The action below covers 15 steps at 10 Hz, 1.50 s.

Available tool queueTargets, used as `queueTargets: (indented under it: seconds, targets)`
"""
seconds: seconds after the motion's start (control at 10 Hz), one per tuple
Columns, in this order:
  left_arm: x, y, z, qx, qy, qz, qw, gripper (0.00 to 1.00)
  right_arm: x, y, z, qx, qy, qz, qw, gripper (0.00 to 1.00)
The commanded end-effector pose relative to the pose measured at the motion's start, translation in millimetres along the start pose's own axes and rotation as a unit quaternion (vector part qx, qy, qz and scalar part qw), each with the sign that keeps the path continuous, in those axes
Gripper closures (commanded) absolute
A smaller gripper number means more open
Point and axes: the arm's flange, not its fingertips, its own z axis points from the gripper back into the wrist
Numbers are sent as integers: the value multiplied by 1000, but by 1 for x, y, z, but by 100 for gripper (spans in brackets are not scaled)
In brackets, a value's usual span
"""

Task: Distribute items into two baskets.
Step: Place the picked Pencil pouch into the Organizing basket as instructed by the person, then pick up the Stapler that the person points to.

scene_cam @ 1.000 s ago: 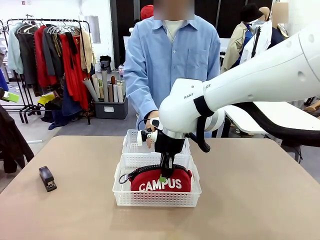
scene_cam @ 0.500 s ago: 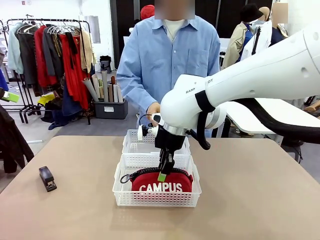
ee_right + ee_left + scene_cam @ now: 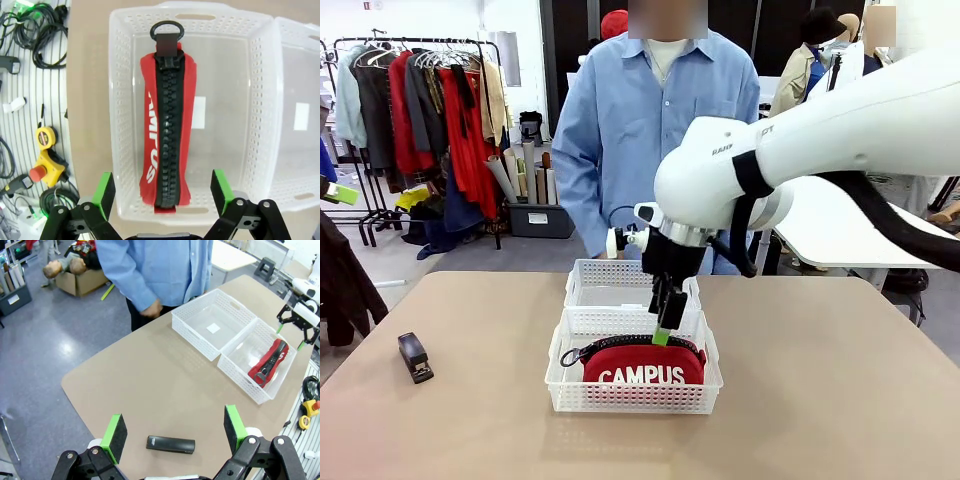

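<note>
The red "CAMPUS" pouch (image 3: 642, 366) lies in the nearer white basket (image 3: 630, 398), zipper side up. My right gripper (image 3: 665, 322) hangs open just above it, holding nothing. In the right wrist view the pouch (image 3: 167, 135) lies lengthwise in that basket (image 3: 225, 100), between the spread fingers of the right gripper (image 3: 162, 192). The farther basket (image 3: 595, 290) holds nothing. The black stapler (image 3: 415, 357) lies on the table at the left. In the left wrist view my left gripper (image 3: 174, 432) is open above the stapler (image 3: 170, 444), well clear of it.
A person in a blue shirt (image 3: 650, 120) stands at the far edge behind the baskets, one hand (image 3: 150, 307) near the table edge. Cables and an emergency-stop button (image 3: 45, 165) lie beyond the table's side. Bare tabletop (image 3: 820, 380) spreads to the right.
My right gripper opened, let go of the pouch and rose a little; the pouch stays in the nearer basket. The person's hand drew back from the farther basket.
</note>
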Motion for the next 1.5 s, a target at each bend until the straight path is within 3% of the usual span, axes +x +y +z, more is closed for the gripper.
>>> queueTargets:
  seconds: [0.0,1.4]
  targets:
    - [0,0,0,-5,-10,-2,1000,0,-11,6,12,-16,10,15,1000,0]
    - [0,0,0,-5,-10,-2,1000,0,-2,2,11,-6,4,2,1000,0]
